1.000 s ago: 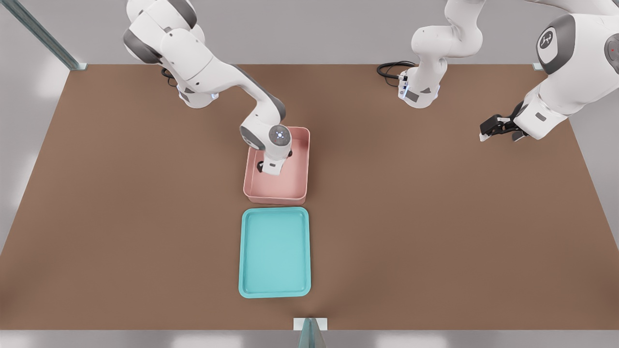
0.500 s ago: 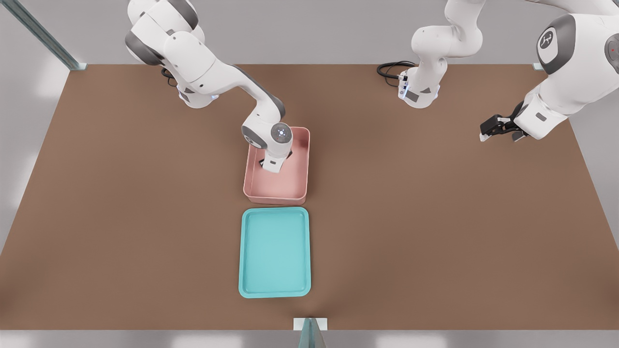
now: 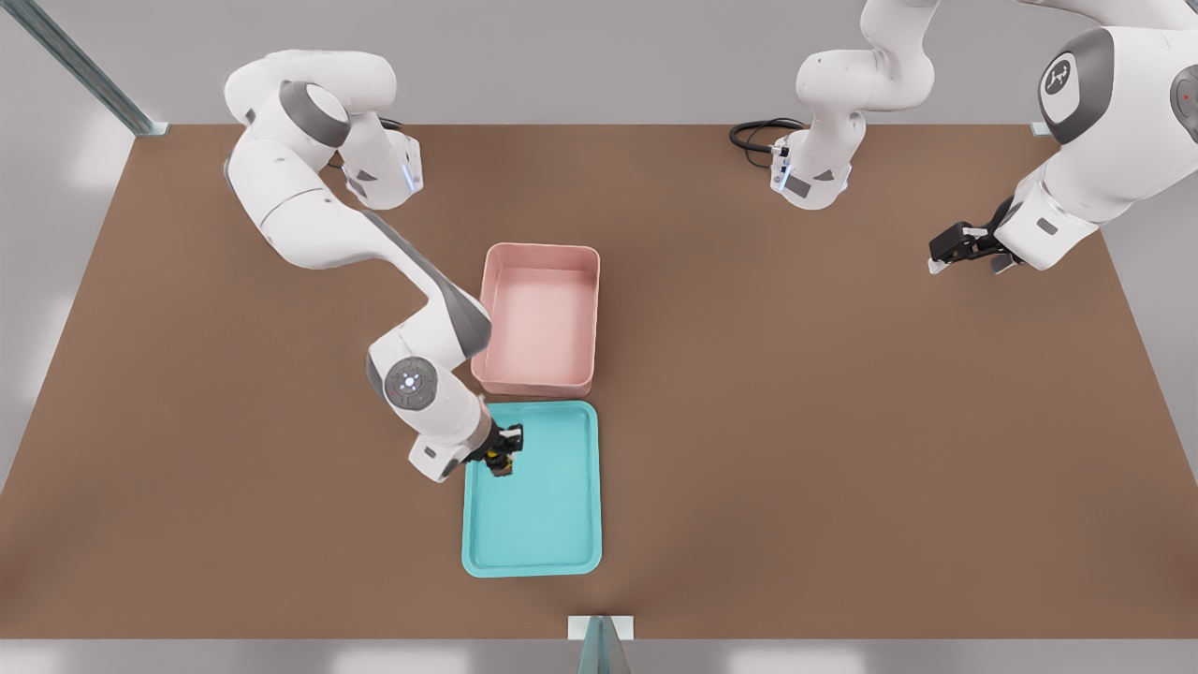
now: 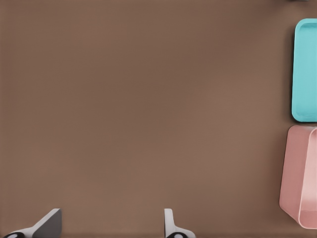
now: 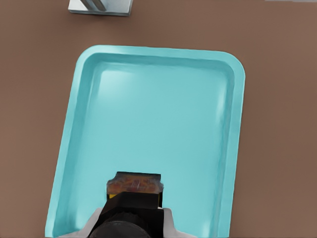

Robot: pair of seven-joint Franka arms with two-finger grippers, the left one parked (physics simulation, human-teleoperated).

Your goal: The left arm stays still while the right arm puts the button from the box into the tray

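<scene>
The right arm's black gripper (image 3: pixel 503 459) hangs over the far-left corner of the turquoise tray (image 3: pixel 562 552) in the front view, shut on the button (image 3: pixel 502 465), a tiny dark block with a bit of yellow showing. In the right wrist view the button (image 5: pixel 135 184) sits between the gripper's (image 5: pixel 133 196) fingers above the tray's floor (image 5: pixel 163 124). The pink box (image 3: pixel 540 374) stands just beyond the tray, with nothing visible inside it.
The parked arm's black gripper (image 3: pixel 964 248) hovers at the front view's far right. A metal post's base (image 3: pixel 600 629) sits at the table's near edge, just past the tray. The tray edge (image 4: pixel 304 69) and the box wall (image 4: pixel 297 173) show in the left wrist view.
The right arm has lifted out of the pink box and swung toward the near side, carrying the button over the turquoise tray's corner. The box now shows no arm inside.
</scene>
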